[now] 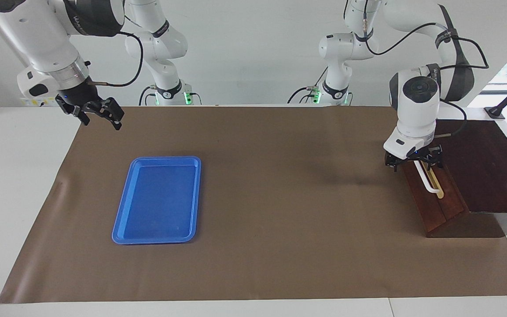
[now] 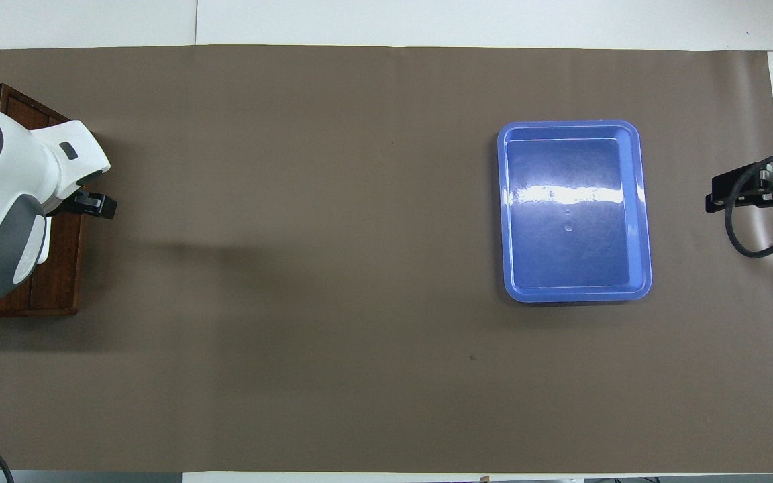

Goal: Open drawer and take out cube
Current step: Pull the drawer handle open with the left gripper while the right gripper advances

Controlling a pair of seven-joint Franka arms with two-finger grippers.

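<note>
My left gripper [image 1: 413, 164] hangs at the drawer [image 1: 434, 193], its fingers spread wide and set astride the upper end of the white bar handle [image 1: 426, 178], close against the drawer front; I cannot tell whether the fingers touch the bar yet. The drawer is shut, flush in its dark wooden box [image 1: 482, 171], which sits at the left arm's end of the table [image 1: 16, 176], on the edge of the brown mat [image 1: 280, 198]. The cube is not to be seen anywhere. My right gripper [image 1: 99, 115] waits in the air over the mat's corner at the right arm's end, fingers wide, holding nothing. The blue tray [image 1: 123, 220] lies flat on the mat toward that same end, well apart from the drawer, with nothing in it.
</note>
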